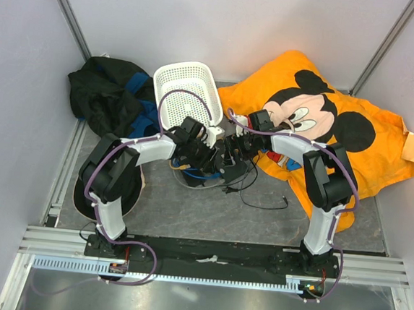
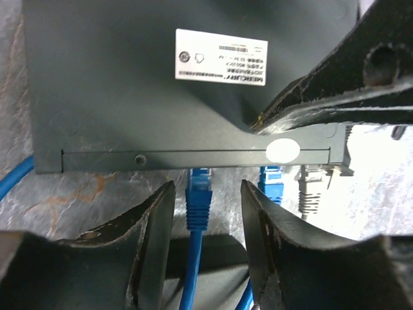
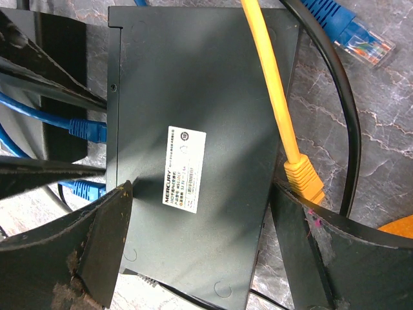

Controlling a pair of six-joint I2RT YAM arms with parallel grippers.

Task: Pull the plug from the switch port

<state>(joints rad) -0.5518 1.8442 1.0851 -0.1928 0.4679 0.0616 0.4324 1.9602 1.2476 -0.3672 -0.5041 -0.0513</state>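
Fingers of the left pincer stood half apart, holding nothing, astride the blue plug seated in the switch edge facing them. Closing off-centre could snag the neighbouring plug just beside it; an unlatched pull might drag the switch. The right pincer spread wide over the switch, contact unclear. Bare surface lay back along the cable; the basket crowded the far side.
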